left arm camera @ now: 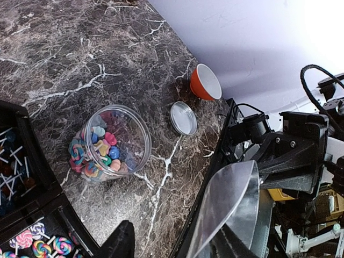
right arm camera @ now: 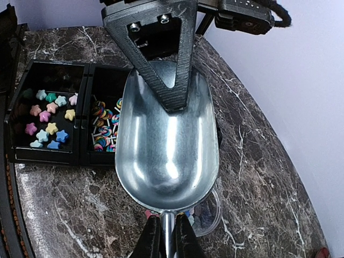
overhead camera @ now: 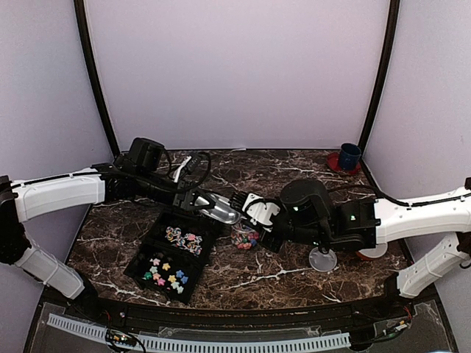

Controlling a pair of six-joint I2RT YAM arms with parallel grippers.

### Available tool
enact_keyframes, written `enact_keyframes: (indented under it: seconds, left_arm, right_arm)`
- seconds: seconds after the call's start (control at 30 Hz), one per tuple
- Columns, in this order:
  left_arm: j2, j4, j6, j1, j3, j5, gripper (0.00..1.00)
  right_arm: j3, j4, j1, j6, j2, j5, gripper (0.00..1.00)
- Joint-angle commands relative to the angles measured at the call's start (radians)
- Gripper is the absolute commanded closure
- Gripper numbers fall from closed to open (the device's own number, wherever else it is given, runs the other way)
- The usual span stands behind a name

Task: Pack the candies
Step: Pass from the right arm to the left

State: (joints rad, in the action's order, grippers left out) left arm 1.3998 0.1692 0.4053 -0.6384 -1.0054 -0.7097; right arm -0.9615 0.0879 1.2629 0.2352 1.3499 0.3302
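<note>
Right gripper (right arm camera: 167, 234) pinches the scoop (right arm camera: 166, 156) handle tight.

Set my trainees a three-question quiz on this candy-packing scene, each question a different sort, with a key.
1. True or false: the metal scoop is empty.
2. The silver lid lies: A on the clear jar; B on the table beside it; C in the scoop.
3. Right wrist view: what shape are the candies in the black tray's leftmost compartment?
Key: 1 true; 2 B; 3 stars.
</note>
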Motion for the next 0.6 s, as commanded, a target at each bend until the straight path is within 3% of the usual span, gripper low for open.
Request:
enact_keyframes:
  seconds: [0.0,0.33,0.57]
  left_arm:
    - [0.006,-0.048,0.001,-0.001,0.017,-0.065,0.56]
    - [0.013,-0.084,0.018,-0.001,0.026,-0.093,0.99]
    - [0.000,-0.127,0.035,-0.001,0.046,-0.121,1.00]
  right_arm:
    - [0.035,-0.135,0.000,0.033,-0.034,0.007,1.00]
    - [0.050,-0.151,0.005,0.060,-0.014,-0.004,1.00]
    - [0.096,-0.236,0.004,0.040,-0.066,-0.013,0.83]
